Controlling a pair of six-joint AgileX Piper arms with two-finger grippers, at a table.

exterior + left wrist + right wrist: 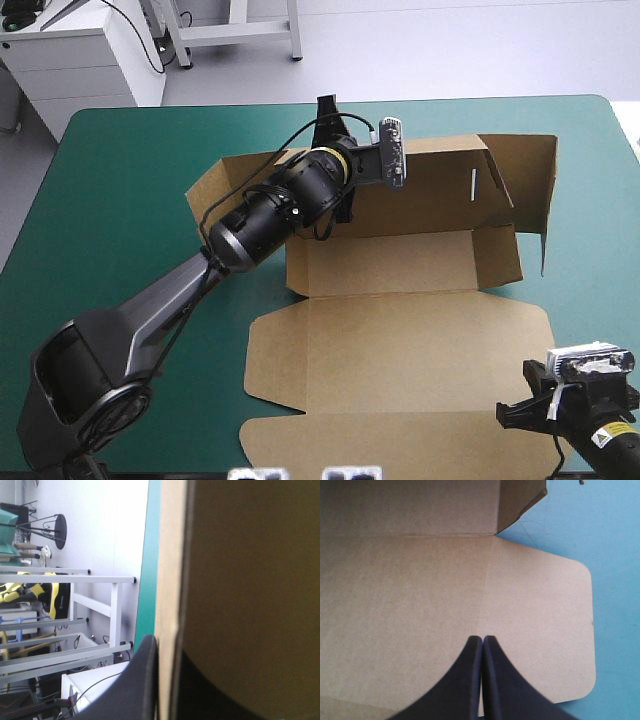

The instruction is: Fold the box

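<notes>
From above, the box (400,330) lies on the table (120,170), right of the middle and toward the far edge; its far wall and the flaps at both ends stand raised, a low wall stands behind the floor panel, and the near panels lie flat; the inside shows only plain brown board; my left gripper (328,118) is at the top edge of the far wall, my right gripper (515,408) is by the box's near right corner.

At my left wrist, the box (250,580) fills the right half of the view; my left gripper (167,647) is all but closed, pinching the edge of the board between its fingers (142,680).

At my right wrist, my right gripper (483,639) is pressed together in one arch, gripping nothing; it hangs over a flat, round-cornered panel of the box (420,590); a raised wall stands ahead.
</notes>
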